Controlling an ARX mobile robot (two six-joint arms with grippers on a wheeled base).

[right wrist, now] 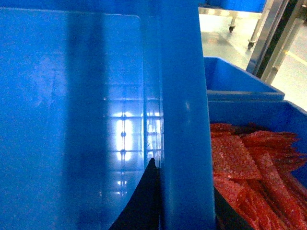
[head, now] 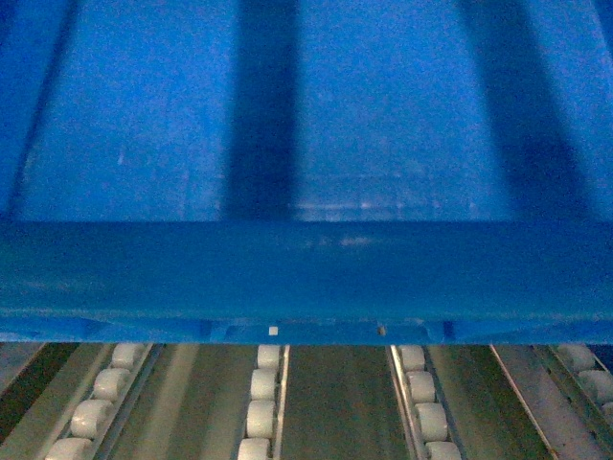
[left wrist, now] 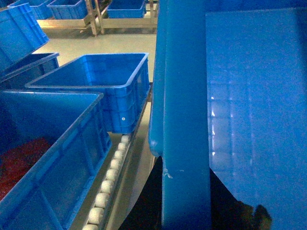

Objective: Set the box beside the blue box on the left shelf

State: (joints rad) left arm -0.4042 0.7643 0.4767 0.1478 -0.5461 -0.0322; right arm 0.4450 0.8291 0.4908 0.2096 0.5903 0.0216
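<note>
Large bright-blue ribbed plastic crate (head: 306,144): raised above white-roller shelf lanes (head: 261,402); left tool (left wrist: 187,211) and right tool (right wrist: 184,211) each clamped astride its rim.

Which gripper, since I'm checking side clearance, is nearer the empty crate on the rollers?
Left. The left gripper holds the box wall facing that empty crate; the right gripper holds the opposite wall, beside red packets.

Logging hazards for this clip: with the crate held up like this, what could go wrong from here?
The box fills the head view, leaving only the roller tracks visible below, so alignment is hard to judge. On the left, neighbouring blue crates sit close; its rim could clip them. On the right, it may snag the crate holding red bags.
</note>
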